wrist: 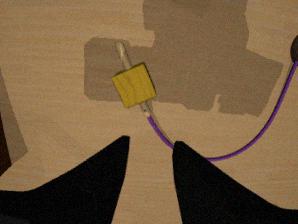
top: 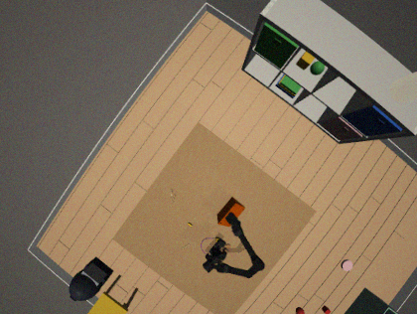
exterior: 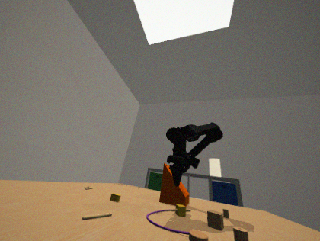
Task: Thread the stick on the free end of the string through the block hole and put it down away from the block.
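The stick (wrist: 121, 50) (exterior: 186, 210) is through a yellow cube (wrist: 134, 85) (exterior: 180, 210). The cube covers its middle in the wrist view, and both ends show. The purple string (wrist: 212, 159) (exterior: 148, 217) curves from the stick's near end to the round wooden button (exterior: 198, 235), a dark edge at right in the wrist view. My gripper (wrist: 151, 145) (exterior: 177, 184) is partly open and empty, above the table; its tips appear just below the string's end of the stick in the wrist view. A brown block (exterior: 215, 220) stands near the button.
An orange wedge-shaped body (top: 238, 209) (exterior: 169, 192) stands beside the arm's base. Smaller brown pieces (exterior: 241, 234) (exterior: 225, 213) stand near the brown block. A loose stick (exterior: 97, 216) and another yellow piece (exterior: 115, 197) (top: 190, 225) lie to the left. Thin pieces (exterior: 88, 187) lie farther back.
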Controlling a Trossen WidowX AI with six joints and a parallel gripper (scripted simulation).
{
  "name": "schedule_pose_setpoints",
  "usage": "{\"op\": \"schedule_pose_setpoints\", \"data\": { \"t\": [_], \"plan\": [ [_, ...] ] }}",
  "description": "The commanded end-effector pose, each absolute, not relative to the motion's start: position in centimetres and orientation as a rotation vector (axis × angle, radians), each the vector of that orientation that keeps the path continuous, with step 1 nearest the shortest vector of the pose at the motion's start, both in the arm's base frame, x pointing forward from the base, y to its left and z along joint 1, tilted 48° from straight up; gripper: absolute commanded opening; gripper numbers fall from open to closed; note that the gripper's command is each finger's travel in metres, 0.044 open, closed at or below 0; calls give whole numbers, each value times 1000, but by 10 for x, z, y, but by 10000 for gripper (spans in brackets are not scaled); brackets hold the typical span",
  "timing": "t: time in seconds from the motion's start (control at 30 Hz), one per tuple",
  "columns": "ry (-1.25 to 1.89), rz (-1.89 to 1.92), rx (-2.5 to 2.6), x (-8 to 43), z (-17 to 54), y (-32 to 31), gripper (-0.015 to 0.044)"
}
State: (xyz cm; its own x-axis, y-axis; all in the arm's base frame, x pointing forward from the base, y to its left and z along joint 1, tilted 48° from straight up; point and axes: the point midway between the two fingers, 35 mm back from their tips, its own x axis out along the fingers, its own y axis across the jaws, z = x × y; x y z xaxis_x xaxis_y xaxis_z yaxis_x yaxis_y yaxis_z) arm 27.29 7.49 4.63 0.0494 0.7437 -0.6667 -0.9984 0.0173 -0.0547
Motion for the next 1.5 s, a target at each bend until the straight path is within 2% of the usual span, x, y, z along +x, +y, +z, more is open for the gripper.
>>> {"op": "schedule_pose_setpoints", "data": {
  "t": [0.0, 0.2, 0.63, 1.17, 1.47],
  "plan": [
    [909, 1236, -152, 266, 53, 84, 123],
    [1218, 947, 287, 261, 59, 90, 123],
    [1520, 500, 826, 253, 68, 98, 123],
    [1741, -177, 1456, 245, 75, 105, 123],
    [1744, -196, 1471, 245, 76, 105, 123]
  ]
}}
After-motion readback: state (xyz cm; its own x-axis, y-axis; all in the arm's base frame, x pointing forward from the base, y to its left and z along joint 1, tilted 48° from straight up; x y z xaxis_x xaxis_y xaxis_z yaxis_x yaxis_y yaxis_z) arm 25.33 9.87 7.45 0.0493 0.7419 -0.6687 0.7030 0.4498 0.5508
